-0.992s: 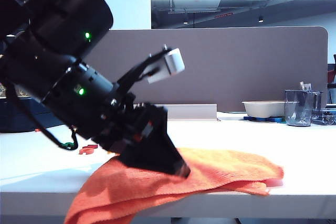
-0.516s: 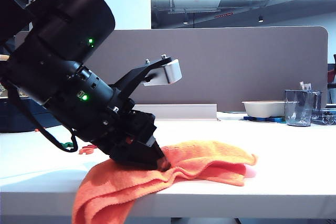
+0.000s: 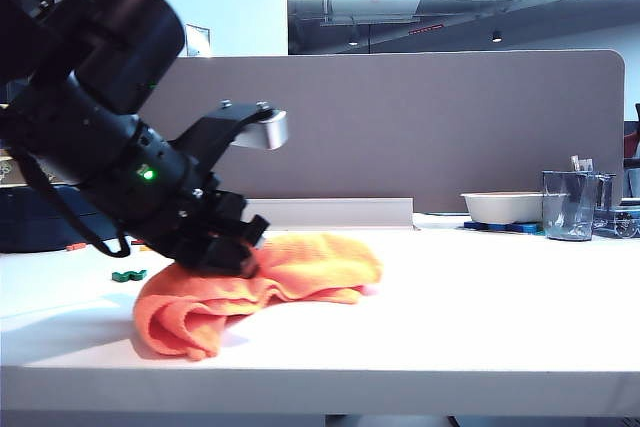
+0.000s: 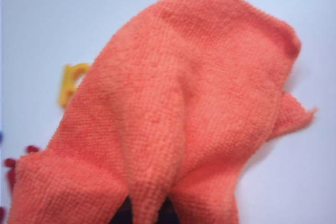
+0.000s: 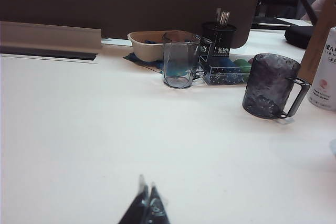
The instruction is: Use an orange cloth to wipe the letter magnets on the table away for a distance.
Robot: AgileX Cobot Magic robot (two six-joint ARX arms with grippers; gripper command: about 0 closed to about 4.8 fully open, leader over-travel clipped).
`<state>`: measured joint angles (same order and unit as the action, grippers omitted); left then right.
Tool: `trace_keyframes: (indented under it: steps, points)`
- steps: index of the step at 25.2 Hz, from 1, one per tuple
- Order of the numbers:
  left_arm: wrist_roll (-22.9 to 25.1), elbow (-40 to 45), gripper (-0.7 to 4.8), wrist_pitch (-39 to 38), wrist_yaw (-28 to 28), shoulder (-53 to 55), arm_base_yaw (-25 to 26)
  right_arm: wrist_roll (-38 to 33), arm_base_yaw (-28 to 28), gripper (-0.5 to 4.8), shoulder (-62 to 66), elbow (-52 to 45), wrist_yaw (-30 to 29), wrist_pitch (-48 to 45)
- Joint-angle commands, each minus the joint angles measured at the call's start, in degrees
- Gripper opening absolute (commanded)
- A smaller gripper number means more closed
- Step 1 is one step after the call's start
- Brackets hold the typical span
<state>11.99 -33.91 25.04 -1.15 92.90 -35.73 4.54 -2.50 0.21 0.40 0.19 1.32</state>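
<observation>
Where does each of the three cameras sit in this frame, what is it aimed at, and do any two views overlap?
Exterior view: low at the table's front edge, facing the partition; the left arm fills the left, its left gripper shut on the orange cloth.
Left wrist view: looks down on the same cloth, letter magnets beside it; only a dark sliver of gripper shows.
Right wrist view: low over bare table, facing cups; the shut right gripper shows.
Shared: exterior and left wrist share the cloth; exterior and right wrist the cups.

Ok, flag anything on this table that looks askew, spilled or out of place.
Nothing spilled or damaged. The orange cloth lies bunched in a rumpled heap, pinched by the shut left gripper. Letter magnets lie scattered beside it. The right gripper hangs shut, over bare table.
</observation>
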Motion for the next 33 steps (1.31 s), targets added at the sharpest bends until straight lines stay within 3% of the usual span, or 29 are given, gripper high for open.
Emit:
trace_keyframes:
  steps: [1, 8, 14, 33]
  points:
    - [0.0, -0.2, -0.05, 2.1, 0.7, 1.5, 2.5, 0.0, 0.0, -0.05, -0.2, -0.4, 0.1, -0.9]
    - [0.0, -2.0, -0.05, 2.9, 2.3, 7.0, 3.5, -0.1, 0.0, -0.05, -0.2, -0.4, 0.1, -0.9]
    - [2.0, -8.5, -0.05, 2.7, -3.0, 9.7, 4.9, -0.1, 0.0, -0.05, -0.2, -0.4, 0.1, -0.9]
    - [4.3, -10.6, -0.05, 4.1, -2.5, 9.9, 30.6, -0.1, 0.0, -0.05, -0.2, -0.4, 0.1, -0.9]
